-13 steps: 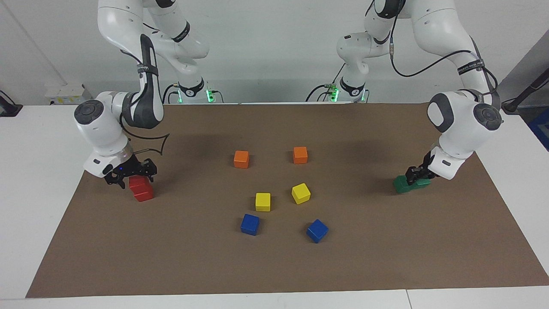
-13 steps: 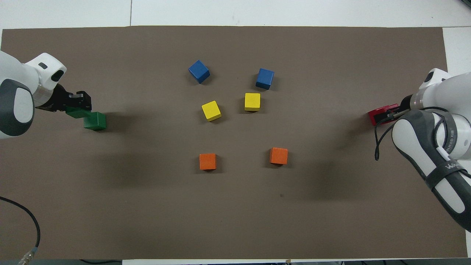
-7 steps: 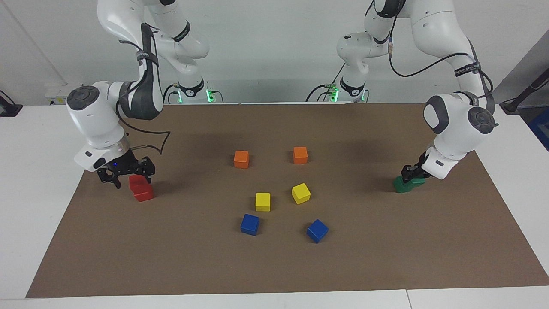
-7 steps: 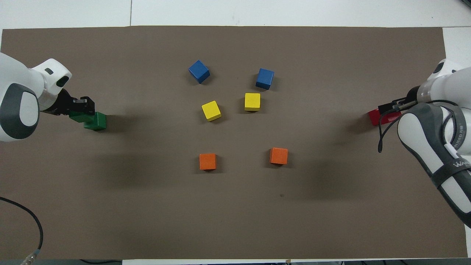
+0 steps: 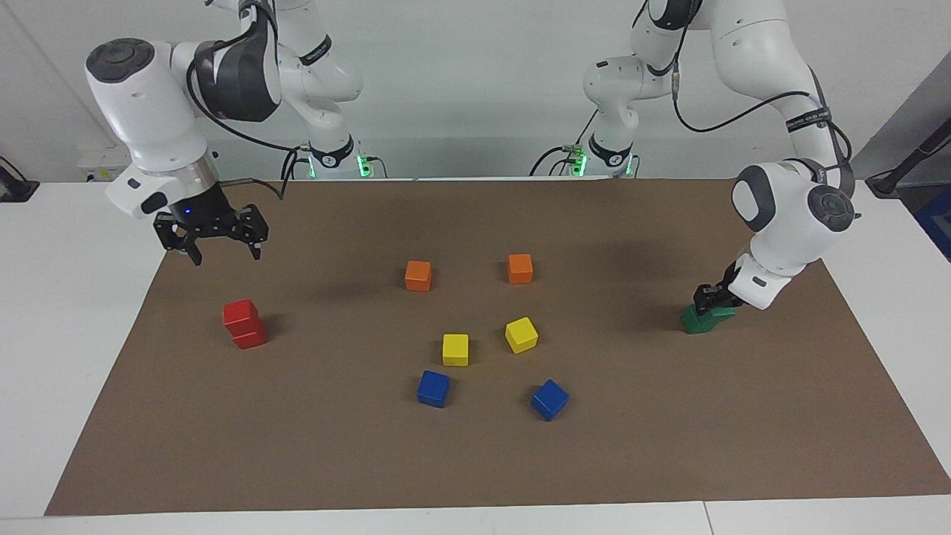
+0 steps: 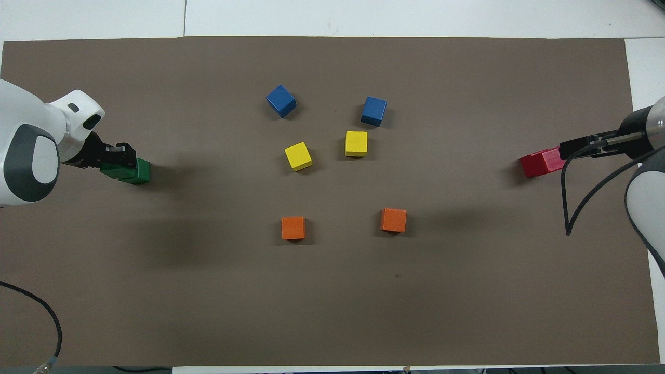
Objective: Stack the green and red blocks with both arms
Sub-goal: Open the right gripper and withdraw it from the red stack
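Two red blocks (image 5: 244,325) stand stacked near the right arm's end of the mat; the stack also shows in the overhead view (image 6: 539,162). My right gripper (image 5: 223,249) is open and empty, raised well above the mat beside the red stack; in the overhead view it (image 6: 582,145) sits next to the stack. My left gripper (image 5: 712,299) is shut on a green block (image 5: 721,313) that rests partly on the second green block (image 5: 694,321), offset toward the left arm's end. In the overhead view the left gripper (image 6: 117,156) covers most of the upper block (image 6: 115,169) beside the lower one (image 6: 140,171).
Two orange cubes (image 5: 418,276) (image 5: 520,268), two yellow cubes (image 5: 455,349) (image 5: 521,334) and two blue cubes (image 5: 433,388) (image 5: 550,399) lie in the middle of the brown mat (image 5: 475,461). White table surface borders the mat.
My right gripper has let go of the upper red block and risen high off the stack. My left gripper has shifted the held green block farther onto the lower green block.
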Robot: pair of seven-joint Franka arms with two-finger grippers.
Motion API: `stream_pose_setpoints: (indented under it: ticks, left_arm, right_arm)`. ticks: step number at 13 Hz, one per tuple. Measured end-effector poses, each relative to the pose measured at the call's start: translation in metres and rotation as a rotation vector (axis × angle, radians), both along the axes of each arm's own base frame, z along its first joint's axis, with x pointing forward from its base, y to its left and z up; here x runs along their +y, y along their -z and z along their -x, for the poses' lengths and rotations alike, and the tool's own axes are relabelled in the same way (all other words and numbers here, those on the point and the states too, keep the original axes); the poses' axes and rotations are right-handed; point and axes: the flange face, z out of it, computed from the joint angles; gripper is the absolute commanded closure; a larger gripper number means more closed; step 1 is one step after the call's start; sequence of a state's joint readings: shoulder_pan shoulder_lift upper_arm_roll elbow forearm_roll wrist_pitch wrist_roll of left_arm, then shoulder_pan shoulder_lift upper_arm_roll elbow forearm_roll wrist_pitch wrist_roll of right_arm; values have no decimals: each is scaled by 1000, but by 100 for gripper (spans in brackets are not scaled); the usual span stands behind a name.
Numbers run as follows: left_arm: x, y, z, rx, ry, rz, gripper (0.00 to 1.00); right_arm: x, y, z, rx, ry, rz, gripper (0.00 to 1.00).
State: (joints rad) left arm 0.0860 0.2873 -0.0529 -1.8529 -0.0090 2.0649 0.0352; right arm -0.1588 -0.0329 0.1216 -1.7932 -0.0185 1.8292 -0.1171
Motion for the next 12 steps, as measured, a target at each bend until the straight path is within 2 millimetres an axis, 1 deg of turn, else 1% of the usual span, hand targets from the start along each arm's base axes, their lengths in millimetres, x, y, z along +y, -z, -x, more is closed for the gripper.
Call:
stream_pose_setpoints:
  ticks: [2, 4, 6, 7, 10, 12]
  left_arm:
    - [0, 0, 1, -1, 0, 0, 100]
    - [-1, 0, 1, -1, 1, 0, 100]
    - [-2, 1, 2, -5, 3, 0, 100]
    - [-2, 2, 3, -9, 2, 0, 100]
    - [-2, 2, 5, -10, 3, -1, 100]
    - [-2, 2, 5, -11, 3, -1, 100]
  right_arm:
    - [5, -13, 7, 1, 22, -18, 0]
    - [8, -33, 15, 7, 23, -17, 0]
    - [17, -48, 23, 22, 12, -18, 0]
    - [17, -50, 25, 26, 18, -23, 0]
    - [2, -49, 27, 36, 46, -30, 0]
    - [1, -48, 28, 48, 49, -30, 0]
